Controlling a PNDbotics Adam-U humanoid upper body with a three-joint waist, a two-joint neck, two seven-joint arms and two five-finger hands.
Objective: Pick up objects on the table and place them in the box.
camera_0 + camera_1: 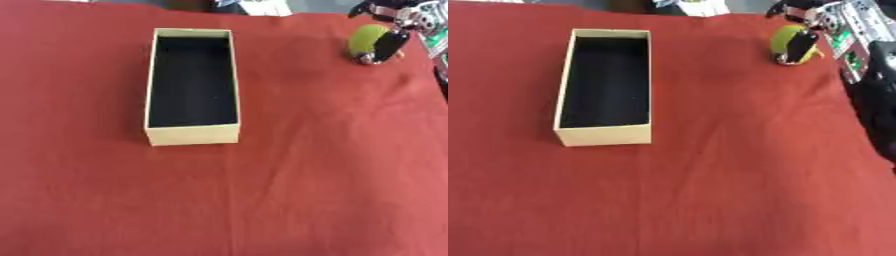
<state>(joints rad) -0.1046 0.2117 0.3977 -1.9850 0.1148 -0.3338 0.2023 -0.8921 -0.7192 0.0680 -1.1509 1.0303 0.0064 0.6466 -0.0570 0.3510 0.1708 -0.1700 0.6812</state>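
Observation:
A long cream box (192, 134) with a black inside stands open on the red cloth, left of centre, with nothing in it. At the far right a yellow-green rounded object (366, 39) sits on the cloth. My right hand (389, 45) comes in from the upper right corner, and its black fingers (800, 47) are open at that object. The left hand shows in neither view.
The red cloth (289, 190) covers the whole table. My right arm's black and silver parts (859, 35) run along the right edge. Blurred items (262, 7) lie beyond the table's far edge.

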